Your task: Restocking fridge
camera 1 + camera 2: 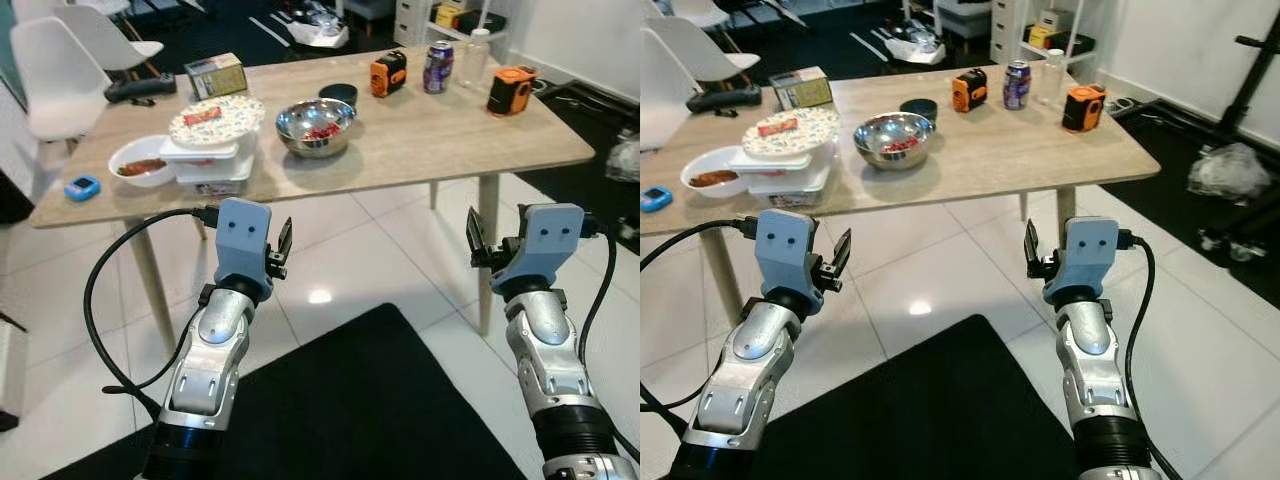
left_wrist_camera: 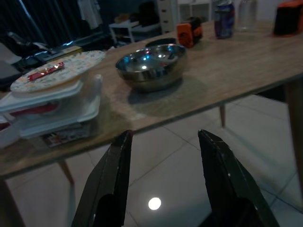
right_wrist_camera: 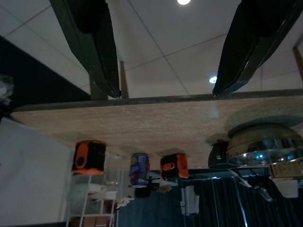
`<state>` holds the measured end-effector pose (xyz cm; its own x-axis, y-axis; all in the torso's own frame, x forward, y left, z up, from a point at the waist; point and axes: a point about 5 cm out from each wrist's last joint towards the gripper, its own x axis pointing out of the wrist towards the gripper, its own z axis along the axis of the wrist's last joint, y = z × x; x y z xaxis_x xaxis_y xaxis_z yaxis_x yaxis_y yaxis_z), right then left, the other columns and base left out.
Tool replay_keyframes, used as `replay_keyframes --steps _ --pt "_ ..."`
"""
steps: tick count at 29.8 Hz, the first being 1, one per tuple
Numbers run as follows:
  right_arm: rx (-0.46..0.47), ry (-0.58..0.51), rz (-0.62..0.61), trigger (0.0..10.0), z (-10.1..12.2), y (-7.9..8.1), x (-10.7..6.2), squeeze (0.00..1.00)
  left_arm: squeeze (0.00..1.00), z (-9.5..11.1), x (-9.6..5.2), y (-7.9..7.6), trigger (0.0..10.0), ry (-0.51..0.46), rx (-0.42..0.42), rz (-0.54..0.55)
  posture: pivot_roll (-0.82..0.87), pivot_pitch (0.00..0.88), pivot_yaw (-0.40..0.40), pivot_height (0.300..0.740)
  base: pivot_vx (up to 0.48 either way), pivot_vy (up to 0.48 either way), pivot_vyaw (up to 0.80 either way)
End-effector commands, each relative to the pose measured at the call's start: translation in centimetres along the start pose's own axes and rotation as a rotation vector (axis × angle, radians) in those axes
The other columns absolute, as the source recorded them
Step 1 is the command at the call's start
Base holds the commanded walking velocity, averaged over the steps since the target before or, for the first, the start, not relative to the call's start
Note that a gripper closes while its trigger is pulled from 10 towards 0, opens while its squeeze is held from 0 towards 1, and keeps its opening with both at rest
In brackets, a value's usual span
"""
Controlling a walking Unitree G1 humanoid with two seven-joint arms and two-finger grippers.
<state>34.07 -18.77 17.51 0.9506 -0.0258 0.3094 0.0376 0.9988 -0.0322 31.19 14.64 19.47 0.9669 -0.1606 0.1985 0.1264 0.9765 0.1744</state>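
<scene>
Your stock sits on the wooden table (image 1: pixel 430 140): a soda can (image 1: pixel 438 67) at the far edge, a steel bowl (image 1: pixel 315 125) mid-table, and a patterned plate (image 1: pixel 216 120) balanced on stacked containers (image 1: pixel 212 168). That stack could topple if you nudge it while reaching past. Both claws hover short of the near table edge, empty: left gripper (image 2: pixel 163 182) fingers apart, right gripper (image 3: pixel 165 49) likewise. Two orange devices (image 1: pixel 388 73) flank the can, crowding any grasp.
</scene>
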Motion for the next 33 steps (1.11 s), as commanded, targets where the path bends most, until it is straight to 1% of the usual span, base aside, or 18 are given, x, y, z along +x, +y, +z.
replay_keyframes --steps 1,4,6,8,10,14,17,22,33 --pt "0.005 -0.001 -0.005 10.0 0.1 0.1 -0.1 0.00 0.00 -0.2 -0.3 0.1 10.0 0.011 0.003 0.001 0.00 0.121 0.077 0.737 0.371 0.000 0.00" --pt "-0.013 0.002 -0.003 10.0 0.0 0.3 -0.1 0.00 0.00 -0.3 -0.4 -0.1 10.0 0.014 0.003 -0.006 0.00 0.119 0.076 0.737 0.364 0.000 0.00" --pt "-0.038 0.025 -0.027 10.0 -0.4 0.0 -0.2 0.00 0.00 -0.3 -0.5 -0.2 10.0 0.018 -0.001 -0.014 0.00 0.119 0.076 0.737 0.368 0.000 0.00" --pt "-0.055 0.048 -0.058 10.0 -0.7 -0.7 -0.3 0.00 0.00 -0.4 -0.5 -0.3 10.0 0.020 -0.004 -0.020 0.00 0.120 0.076 0.737 0.368 0.000 0.00" --pt "-0.050 0.052 -0.063 10.0 -0.8 -1.0 -0.4 0.00 0.00 -0.4 -0.5 -0.3 10.0 0.021 -0.005 -0.022 0.00 0.121 0.079 0.737 0.368 0.000 0.00" --pt "-0.047 0.052 -0.061 10.0 -0.8 -1.2 -0.4 0.00 0.00 -0.4 -0.4 -0.4 10.0 0.024 -0.005 -0.026 -0.01 0.122 0.080 0.737 0.368 0.000 0.00" --pt "-0.045 0.054 -0.058 10.0 -0.8 -1.1 -0.5 0.00 0.00 -0.5 -0.4 -0.4 10.0 0.025 -0.003 -0.026 -0.01 0.123 0.079 0.737 0.371 0.000 0.00" --pt "-0.040 0.060 -0.039 10.0 -1.0 -0.5 -0.6 0.00 0.00 -0.6 -0.5 -0.2 10.0 0.036 0.008 -0.016 0.00 0.124 0.077 0.737 0.480 0.000 0.00" --pt "-0.038 0.065 -0.028 10.0 -1.1 -0.5 -0.7 0.00 0.00 -0.8 -0.6 -0.2 10.0 0.043 0.011 -0.009 0.00 0.126 0.074 0.737 0.480 0.000 0.00"
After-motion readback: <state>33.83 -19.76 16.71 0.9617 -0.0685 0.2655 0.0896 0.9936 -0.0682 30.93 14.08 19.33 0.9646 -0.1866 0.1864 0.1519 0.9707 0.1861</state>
